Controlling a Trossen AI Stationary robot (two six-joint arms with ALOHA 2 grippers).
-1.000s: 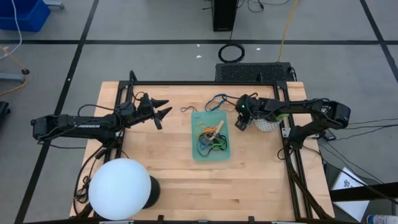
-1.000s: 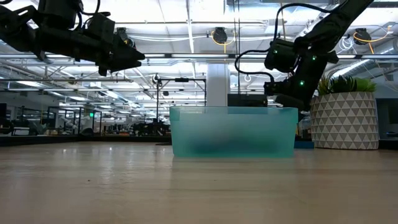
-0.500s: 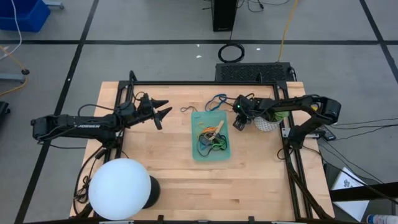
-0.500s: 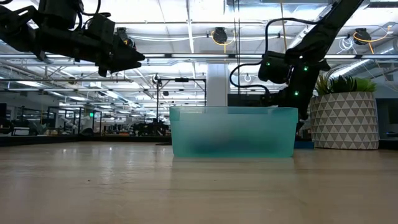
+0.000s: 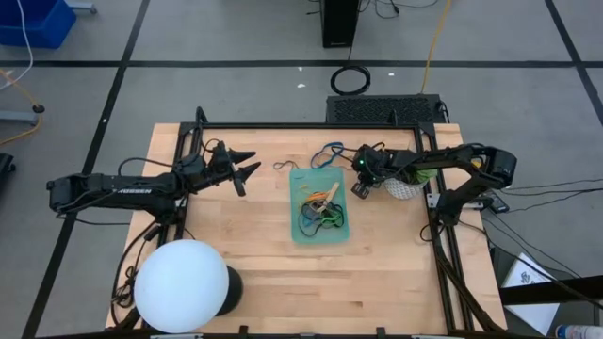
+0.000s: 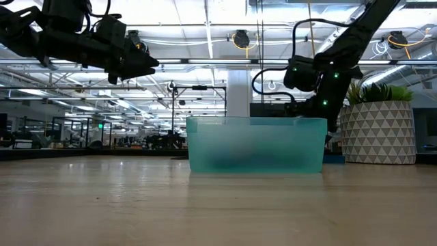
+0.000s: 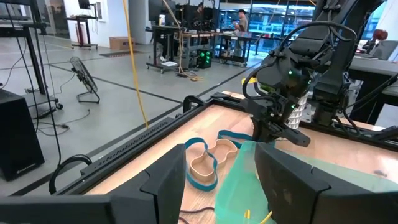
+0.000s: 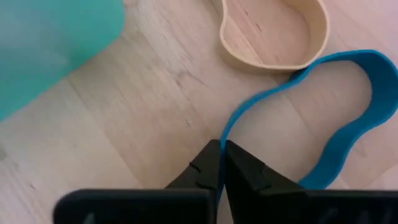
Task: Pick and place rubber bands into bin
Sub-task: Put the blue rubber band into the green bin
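The right end effector [image 8: 221, 163] is low over the wooden surface [image 5: 245, 245], just beyond the far right corner of the teal bin [image 5: 320, 204]. Its fingers are pressed together, and the wrist view shows them pinching the near end of a blue rubber band [image 8: 336, 118]. That band lies flat on the wood, its far loop next to a tan rubber band [image 8: 273, 37] beside the bin's corner. Several bands, black, green, orange and tan, already lie in the bin, so the job looks partly done, with at least these two loops left outside.

The step in hand is the pick of the blue band. Next the arm should lift until the floppy loop hangs clear of the rim, travel over the bin's middle, and release there; dragging it low risks snagging the tan band.

The left end effector [image 5: 247, 168] hangs spread above the surface, well apart from the bin, waiting.
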